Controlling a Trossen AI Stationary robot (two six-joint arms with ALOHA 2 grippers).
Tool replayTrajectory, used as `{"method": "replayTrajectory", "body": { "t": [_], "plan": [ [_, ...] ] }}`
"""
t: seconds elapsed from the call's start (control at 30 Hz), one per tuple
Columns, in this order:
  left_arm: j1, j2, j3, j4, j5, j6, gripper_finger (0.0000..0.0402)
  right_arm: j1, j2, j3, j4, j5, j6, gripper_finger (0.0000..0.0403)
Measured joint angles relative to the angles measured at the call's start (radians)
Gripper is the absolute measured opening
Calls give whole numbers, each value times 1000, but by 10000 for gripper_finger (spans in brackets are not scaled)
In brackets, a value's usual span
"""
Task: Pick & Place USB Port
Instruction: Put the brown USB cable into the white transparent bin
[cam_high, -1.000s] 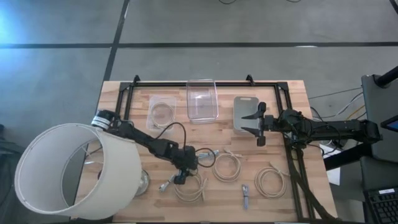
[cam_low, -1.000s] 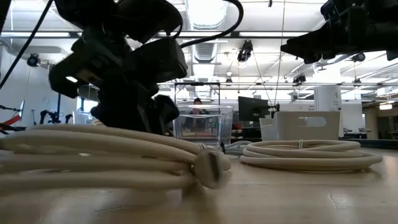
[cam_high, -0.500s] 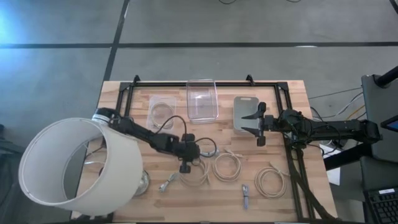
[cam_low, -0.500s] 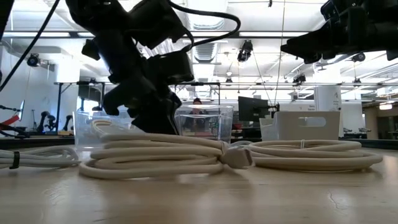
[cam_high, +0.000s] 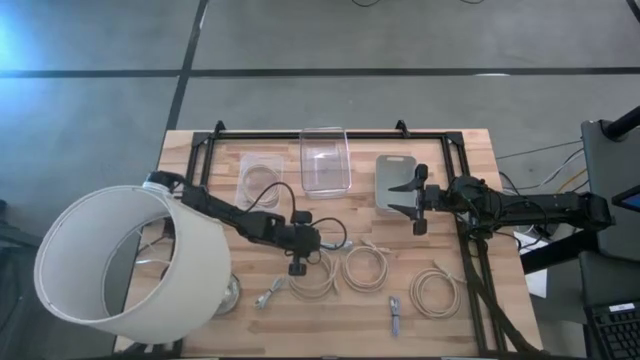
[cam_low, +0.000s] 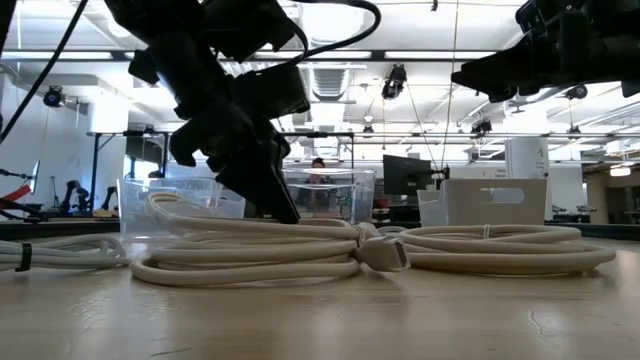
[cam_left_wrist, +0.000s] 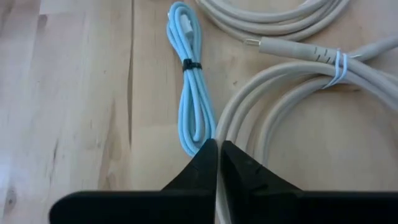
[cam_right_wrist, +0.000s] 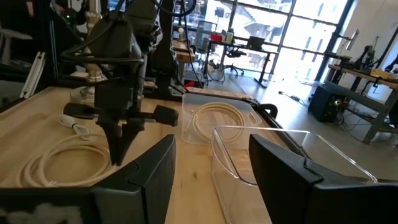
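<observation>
Several coiled beige USB cables lie on the wooden table: one coil (cam_high: 312, 276) under my left gripper (cam_high: 297, 268), a second (cam_high: 367, 268) to its right, a third (cam_high: 437, 292) near the front right. A small light-blue bundled cable (cam_left_wrist: 193, 93) lies flat beside the first coil. My left gripper (cam_left_wrist: 217, 144) is shut, pointing down at that coil's outer strand. My right gripper (cam_high: 413, 205) hangs open above the table by the grey bin (cam_high: 395, 178), touching nothing. My left gripper comes from above, slanting down, with its shut fingertips (cam_low: 287, 214) on the top strand of the beige coil (cam_left_wrist: 231, 118), at the coil's edge next to the blue cable. Whether a strand is pinched between the tips, I cannot tell. The coil lies flat on the table.
At the back stand a small clear tub (cam_high: 262, 180) with a coil in it, a taller clear bin (cam_high: 324, 160) and the grey bin, in front of a black frame rail (cam_high: 330, 133). A large white shade (cam_high: 120, 265) covers the table's left. Another small cable (cam_high: 395, 315) lies near the front edge.
My left gripper has gone away from the table's near edge, toward the far edge and a little to the right. The beige coil has slid along the table with it, away from the near edge, and now lies beside the second coil.
</observation>
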Motion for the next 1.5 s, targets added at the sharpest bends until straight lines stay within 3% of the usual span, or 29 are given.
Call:
{"method": "replayTrajectory", "body": {
  "t": [0.17,0.4,0.8,0.97,1.23,1.5],
  "plan": [
    [1,-1,0,-2,-11,-13,15,0,0,0,0,0,0,201],
    [0,-1,1,-1,122,-92,43,0,0,0,0,0,0,201],
    [0,-2,2,1,158,-148,210,0,0,0,0,0,0,201],
    [-2,6,3,7,159,-131,258,0,0,0,0,0,0,201],
    [-16,73,3,31,209,-105,264,0,1,0,-2,0,-2,201],
    [-24,82,4,34,129,24,240,0,1,0,-4,0,-16,201]
  ]
}}
